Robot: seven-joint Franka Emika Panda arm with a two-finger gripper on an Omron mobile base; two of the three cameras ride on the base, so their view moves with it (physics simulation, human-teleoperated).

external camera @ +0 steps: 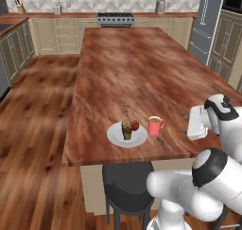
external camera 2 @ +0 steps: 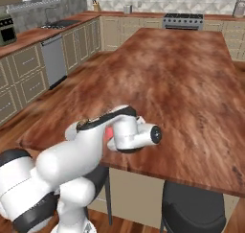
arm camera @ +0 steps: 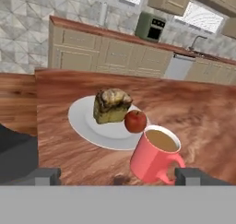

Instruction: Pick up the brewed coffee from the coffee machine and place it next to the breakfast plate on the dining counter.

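A long counter [external camera: 127, 73] of reddish-brown wood grain runs down the middle of a kitchen, its top bare along most of its length. Near its front edge sits a round white plate [external camera: 118, 138] bearing a brownish pastry [external camera: 126, 129] and a small red fruit [external camera: 135, 125]. Just beside the plate stands a red mug [external camera: 154, 126], upright and full of brown coffee, its handle turned away from the plate.
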